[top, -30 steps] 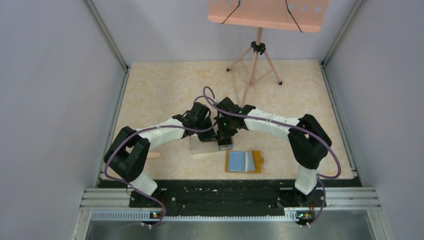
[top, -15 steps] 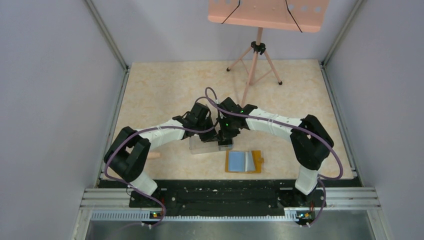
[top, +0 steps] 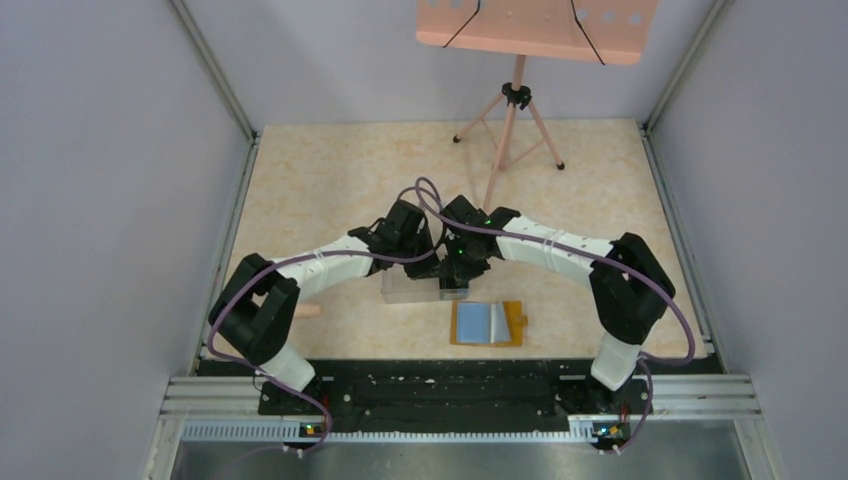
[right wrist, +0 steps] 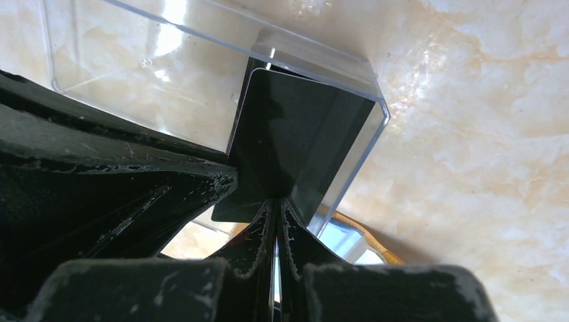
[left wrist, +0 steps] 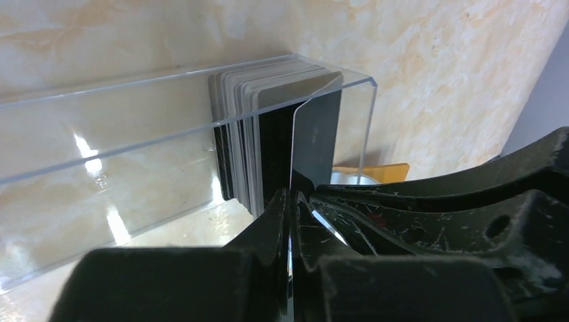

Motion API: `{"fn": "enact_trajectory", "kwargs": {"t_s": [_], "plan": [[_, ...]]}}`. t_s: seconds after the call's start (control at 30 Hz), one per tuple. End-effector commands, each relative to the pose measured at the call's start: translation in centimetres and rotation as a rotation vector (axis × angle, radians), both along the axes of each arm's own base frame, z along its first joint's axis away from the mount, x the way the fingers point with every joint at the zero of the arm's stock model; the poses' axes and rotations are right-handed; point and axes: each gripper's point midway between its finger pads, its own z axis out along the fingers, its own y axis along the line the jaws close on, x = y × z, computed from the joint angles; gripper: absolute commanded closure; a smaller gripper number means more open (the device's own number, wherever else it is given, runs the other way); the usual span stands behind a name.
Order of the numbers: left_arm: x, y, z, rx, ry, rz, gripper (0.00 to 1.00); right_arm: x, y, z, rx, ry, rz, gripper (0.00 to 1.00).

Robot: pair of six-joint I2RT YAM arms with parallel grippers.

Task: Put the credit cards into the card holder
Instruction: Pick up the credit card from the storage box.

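Two arms [top: 330, 265] [top: 550, 245], one clear box [top: 410, 290], one card holder [top: 487, 323], one music stand [top: 515, 100], many credit cards [left wrist: 268, 134].

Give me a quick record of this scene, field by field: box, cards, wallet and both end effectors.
clear box: stack of cards upright at one end
left end effector: shut on a credit card at the box
right end effector: shut on a credit card too; same one, cannot tell
card holder: lies open beside the box, blue-grey pockets up
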Motion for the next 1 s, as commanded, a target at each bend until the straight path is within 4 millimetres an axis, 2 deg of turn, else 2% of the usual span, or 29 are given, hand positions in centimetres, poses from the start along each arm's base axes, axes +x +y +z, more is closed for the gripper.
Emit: {"fn": "enact_trajectory", "kwargs": {"t_s": [0.0,0.17,0.43,0.53,0.6,0.7,0.8,0.97], "plan": [[1.5,-2.3,3.2,-0.066,-0.096,-0.036,0.99,0.7,-0.9,2.1,-0.004,-0.054,-0.016,1.0],[1.5,-2.7,3.0,-0.069,-0.09,-0.046,0.94,1.3,-1.4,3.8,0.028,-0.092,-0.043,1.0],[1.5,-3.0,1.3,-0.012,-0.034,-0.052,0.83,2.5,-4.0,5.6,0.045,-0.144,-0.115,0.99],[1.5,-3.4,1.0,-0.003,-0.027,-0.061,0.82,2.5,-4.7,5.9,0.047,-0.151,-0.126,0.96],[1.5,-3.8,1.2,-0.015,-0.032,-0.069,0.86,2.5,-5.0,6.0,0.053,-0.151,-0.13,0.95],[1.7,-3.8,1.9,-0.02,-0.052,-0.059,1.0,2.3,-5.3,5.9,0.066,-0.14,-0.135,0.85],[1.9,-2.9,3.0,-0.005,-0.09,-0.03,1.0,2.0,-5.3,6.0,0.13,-0.113,-0.135,0.74],[1.8,-1.2,6.3,-0.009,-0.196,0.009,1.0,1.4,-4.8,7.5,0.31,-0.119,-0.107,0.4]]}}
